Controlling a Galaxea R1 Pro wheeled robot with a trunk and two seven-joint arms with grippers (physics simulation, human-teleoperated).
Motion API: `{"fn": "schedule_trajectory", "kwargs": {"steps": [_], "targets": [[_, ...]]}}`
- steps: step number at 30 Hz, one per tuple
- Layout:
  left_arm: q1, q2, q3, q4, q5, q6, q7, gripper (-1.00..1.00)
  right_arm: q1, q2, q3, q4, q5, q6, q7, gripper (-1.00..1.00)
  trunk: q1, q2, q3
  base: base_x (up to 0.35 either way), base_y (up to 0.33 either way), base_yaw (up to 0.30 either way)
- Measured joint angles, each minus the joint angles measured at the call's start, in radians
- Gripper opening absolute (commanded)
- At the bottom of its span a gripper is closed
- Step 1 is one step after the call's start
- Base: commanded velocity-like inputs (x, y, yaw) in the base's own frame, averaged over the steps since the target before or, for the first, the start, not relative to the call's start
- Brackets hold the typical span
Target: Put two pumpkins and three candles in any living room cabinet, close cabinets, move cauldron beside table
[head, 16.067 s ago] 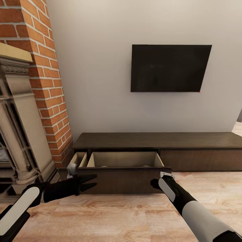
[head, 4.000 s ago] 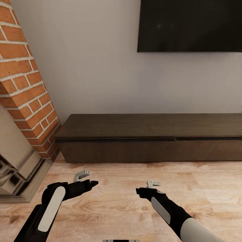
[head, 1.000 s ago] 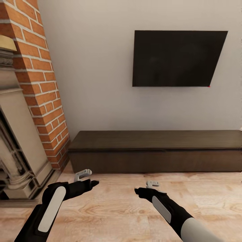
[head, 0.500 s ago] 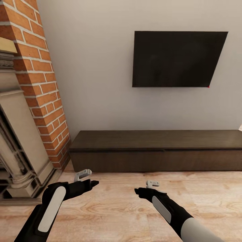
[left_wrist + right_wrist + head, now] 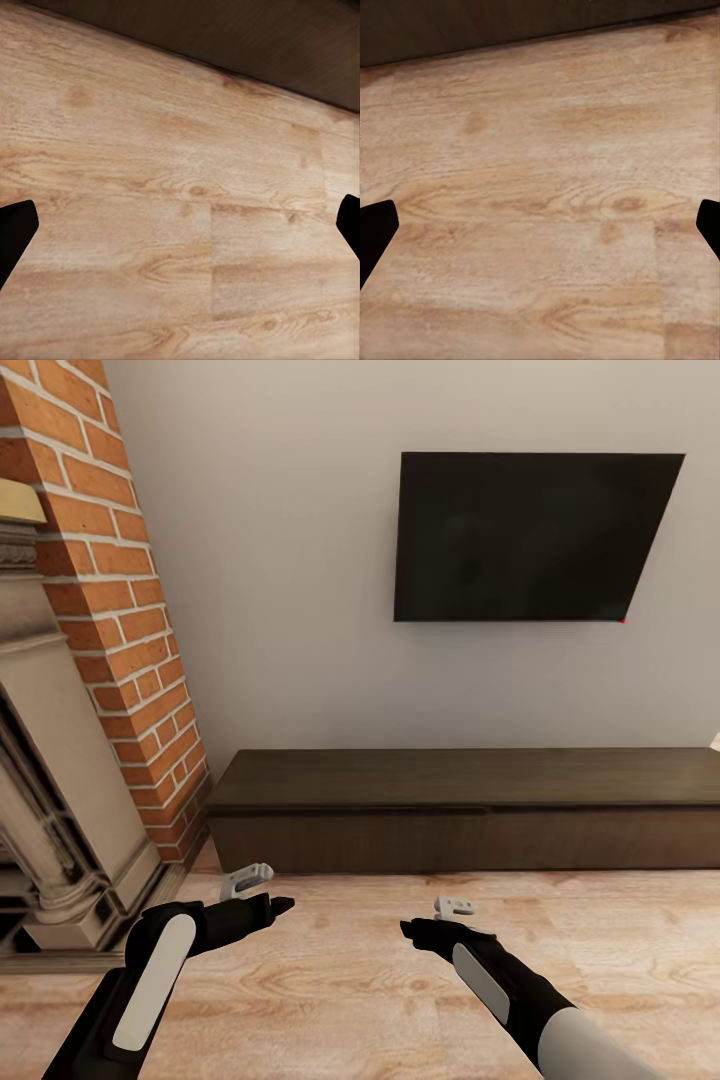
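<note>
Now shut — cabinet [image 5: 470, 820], drawers formerly open.

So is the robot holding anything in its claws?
No. The left claw and right claw are both open and empty, with bare wood floor between the fingers.

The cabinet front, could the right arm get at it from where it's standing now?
Probably not yet. The right gripper hovers open over bare floor, short of the closed cabinet. Nothing blocks the way; the base likely needs rolling closer.
</note>
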Motion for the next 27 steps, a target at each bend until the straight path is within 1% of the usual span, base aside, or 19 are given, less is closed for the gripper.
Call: {"fn": "schedule_trajectory", "kwargs": {"steps": [19, 27], "targets": [[0.0, 0.0, 0.0, 0.0, 0.0, 0.0, 0.0, 1.0, 0.0, 0.0, 0.0, 0.0, 0.0, -0.006, 0.0, 1.0, -0.073, 0.133, 0.036, 0.0, 0.0, 0.0], [0.0, 0.0, 0.002, 0.004, 0.0, 0.0, 0.0, 1.0, 0.0, 0.001, -0.001, 0.001, 0.0, -0.01, 0.0, 1.0, -0.104, 0.189, 0.058, 0.0, 0.0, 0.0]]}}
